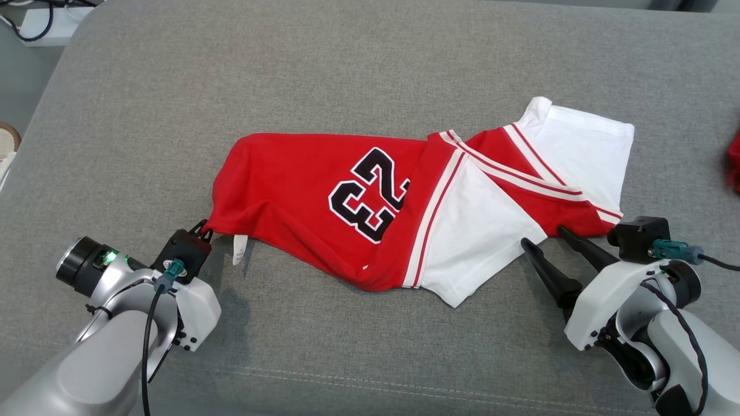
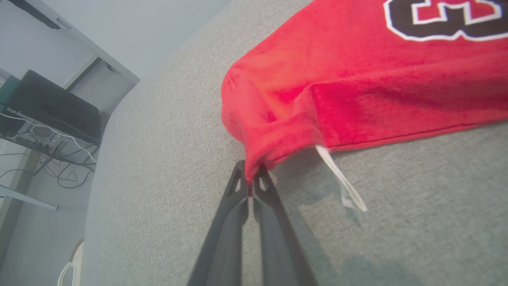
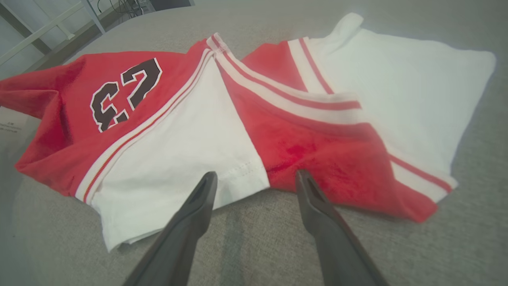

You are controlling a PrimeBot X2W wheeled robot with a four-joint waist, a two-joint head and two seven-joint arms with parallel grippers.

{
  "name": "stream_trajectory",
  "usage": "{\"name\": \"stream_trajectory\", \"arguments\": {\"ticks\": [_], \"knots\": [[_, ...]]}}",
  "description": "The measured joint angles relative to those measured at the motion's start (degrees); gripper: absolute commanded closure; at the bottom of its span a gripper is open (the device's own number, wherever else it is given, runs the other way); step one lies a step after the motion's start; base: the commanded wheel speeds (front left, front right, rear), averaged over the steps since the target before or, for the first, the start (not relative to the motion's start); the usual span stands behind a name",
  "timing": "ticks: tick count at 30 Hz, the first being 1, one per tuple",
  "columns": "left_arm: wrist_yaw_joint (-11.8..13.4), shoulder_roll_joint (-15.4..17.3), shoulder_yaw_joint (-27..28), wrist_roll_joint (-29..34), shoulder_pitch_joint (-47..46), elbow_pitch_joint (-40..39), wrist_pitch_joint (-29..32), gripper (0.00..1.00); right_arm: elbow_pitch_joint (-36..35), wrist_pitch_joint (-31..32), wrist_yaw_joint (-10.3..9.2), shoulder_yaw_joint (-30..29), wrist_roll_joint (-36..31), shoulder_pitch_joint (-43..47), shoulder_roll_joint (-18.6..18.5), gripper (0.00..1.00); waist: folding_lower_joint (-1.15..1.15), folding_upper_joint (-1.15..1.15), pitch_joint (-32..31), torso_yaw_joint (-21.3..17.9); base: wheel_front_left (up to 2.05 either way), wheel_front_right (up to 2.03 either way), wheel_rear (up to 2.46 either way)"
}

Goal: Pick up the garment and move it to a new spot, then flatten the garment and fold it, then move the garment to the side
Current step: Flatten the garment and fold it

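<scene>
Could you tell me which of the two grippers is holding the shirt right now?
The left gripper: it is pinched shut on a red corner of the shirt, while the right gripper stands open beside a white sleeve.

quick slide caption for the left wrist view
Left gripper pinching a corner of the red jersey on the grey cushion.

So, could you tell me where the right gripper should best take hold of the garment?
Probably the red near edge just ahead of the open right gripper, approached low from the robot's side: it lies flat on the cushion, opposite the garment corner the left gripper pinches.
</scene>
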Motion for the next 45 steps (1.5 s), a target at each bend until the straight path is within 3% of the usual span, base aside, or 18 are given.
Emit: {"name": "stream_trajectory", "arguments": {"ticks": [33, 34, 35, 36, 38, 45], "knots": [[-0.5, -1.9, -1.0, -1.9, 0.0, 3.4, -1.3, 1.0, 5.9, -2.7, 0.0, 5.1, 2.1, -4.4, 0.8, 0.0, 0.0, 0.0, 0.6, 0.9, 0.0, 0.0, 0.0], [-0.5, -2.0, -1.0, -1.9, 0.0, 3.5, -1.4, 1.0, 5.9, -2.7, 0.0, 5.2, 2.1, -4.7, 0.9, 0.06, 0.0, 0.0, 0.6, 0.9, 0.0, 0.0, 0.0], [-0.5, -2.1, -1.0, -1.9, 0.0, 3.6, -1.5, 1.0, 5.9, -2.7, 0.0, 5.5, 2.1, -5.0, 1.0, 0.2, 0.0, 0.0, 0.6, 0.9, 0.0, 0.0, 0.0], [-0.5, -2.1, -1.1, -1.9, 0.0, 3.7, -1.6, 1.0, 5.9, -2.5, 0.0, 6.0, 2.1, -5.4, 1.1, 0.6, 0.0, 0.0, 0.7, 1.0, 0.0, 0.0, 0.0], [-0.5, -2.3, -1.1, -1.9, 0.0, 3.8, -1.8, 1.0, 5.7, -2.5, 0.0, 6.7, 2.1, -5.9, 1.2, 1.0, 0.0, 0.0, 0.7, 1.1, 0.0, 0.0, 0.0], [-0.6, -2.4, -1.1, -3.0, 0.0, 4.8, -2.3, 1.0, 4.2, -3.3, 0.0, 6.7, 2.8, -6.0, 0.1, 1.0, 0.0, 0.0, -0.1, 0.7, 0.0, 0.0, 0.0]]}}
